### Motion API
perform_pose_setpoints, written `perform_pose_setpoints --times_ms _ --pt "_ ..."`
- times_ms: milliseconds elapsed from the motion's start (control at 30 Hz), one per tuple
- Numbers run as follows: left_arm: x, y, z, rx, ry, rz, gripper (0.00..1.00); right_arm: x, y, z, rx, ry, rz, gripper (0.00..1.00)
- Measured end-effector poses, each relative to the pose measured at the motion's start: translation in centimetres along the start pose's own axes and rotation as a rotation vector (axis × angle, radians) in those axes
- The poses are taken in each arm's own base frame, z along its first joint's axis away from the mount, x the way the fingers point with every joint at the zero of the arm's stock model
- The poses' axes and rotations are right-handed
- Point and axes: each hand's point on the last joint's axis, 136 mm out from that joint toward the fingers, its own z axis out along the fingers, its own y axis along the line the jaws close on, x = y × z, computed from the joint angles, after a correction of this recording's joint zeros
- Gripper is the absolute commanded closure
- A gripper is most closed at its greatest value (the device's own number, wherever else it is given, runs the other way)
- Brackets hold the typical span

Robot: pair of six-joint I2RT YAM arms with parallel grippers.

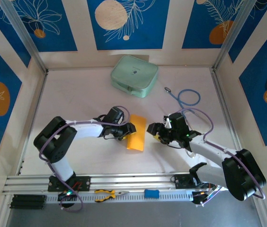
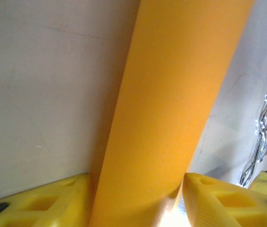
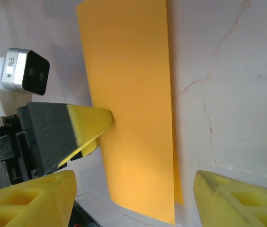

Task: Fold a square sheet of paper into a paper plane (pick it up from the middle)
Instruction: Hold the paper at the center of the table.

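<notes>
The square sheet of paper [image 1: 136,133] lies mid-table, orange-yellow and folded into a narrow rectangle with two layers, the lower one peeking out along one long edge [image 3: 178,189]. My left gripper [image 1: 129,128] reaches it from the left. Its yellow fingers [image 2: 43,203] stand apart, and the paper [image 2: 171,104] runs up between them. In the right wrist view one left fingertip [image 3: 93,122] touches the sheet's long edge. My right gripper [image 1: 153,130] hovers just right of the sheet. It is open, and the sheet's near end [image 3: 138,156] lies between its fingers [image 3: 34,198] untouched.
A pale green case [image 1: 134,75] sits at the back, and a blue cable loop [image 1: 189,98] with a metal clip [image 2: 264,127] lies to its right. Orange-handled pliers [image 1: 106,194] and a small blue piece [image 1: 151,193] rest on the front rail. Walls enclose the table.
</notes>
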Motion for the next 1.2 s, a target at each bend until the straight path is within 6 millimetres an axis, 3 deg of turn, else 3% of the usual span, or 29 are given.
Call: perform_pose_setpoints --times_ms 400,867,1200 --pt "-1.5 1.3 -1.2 -0.158 -0.063 0.139 0.39 0.5 0.5 0.7 0.004 0.028 -0.015 0.42" --pt "-2.0 1.0 -1.0 -0.205 -0.037 0.267 0.4 1.1 0.1 1.5 0.03 0.054 -0.018 0.43" --pt "-2.0 1.4 -0.7 -0.252 0.008 0.336 0.41 0.6 0.5 2.4 0.032 0.058 -0.025 0.62"
